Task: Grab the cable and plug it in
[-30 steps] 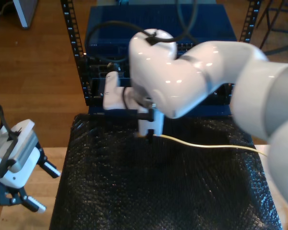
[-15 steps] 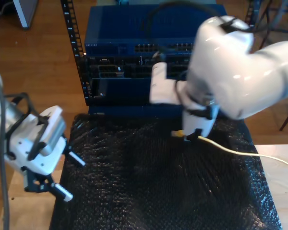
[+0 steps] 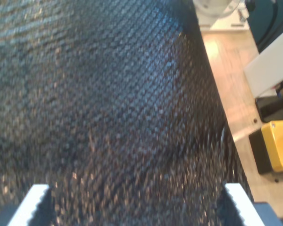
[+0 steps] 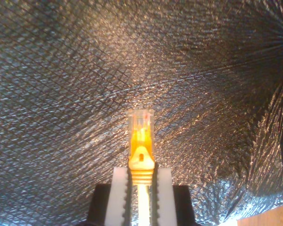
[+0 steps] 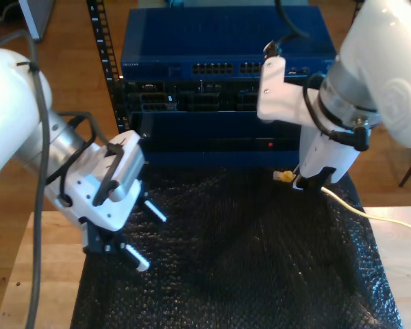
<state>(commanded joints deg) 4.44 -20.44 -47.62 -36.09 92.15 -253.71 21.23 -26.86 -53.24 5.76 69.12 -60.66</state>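
Observation:
The yellow cable (image 5: 356,211) runs from the exterior view's right edge across the black mat up to my second gripper (image 5: 307,181). That gripper is shut on the cable just behind its plug (image 5: 283,177), which hangs high above the mat in front of the blue rack. In the second wrist view the clear-yellow plug (image 4: 141,136) sticks out past the white fingers (image 4: 119,188) of my second gripper (image 4: 142,172). My first gripper (image 5: 152,236) hovers open over the mat at the exterior view's left. Its fingertips (image 3: 35,195) stand wide apart around bare mat.
A blue rack of network switches (image 5: 219,41) with rows of ports (image 5: 212,68) stands behind the black bubble-wrap mat (image 5: 246,274). Wooden table (image 5: 20,274) borders the mat. A yellow box (image 3: 276,143) sits on the wood beside the mat.
My second gripper has carried the plug toward the exterior view's right, lifting it off the mat. My first arm has swung in from the left, over the mat's edge.

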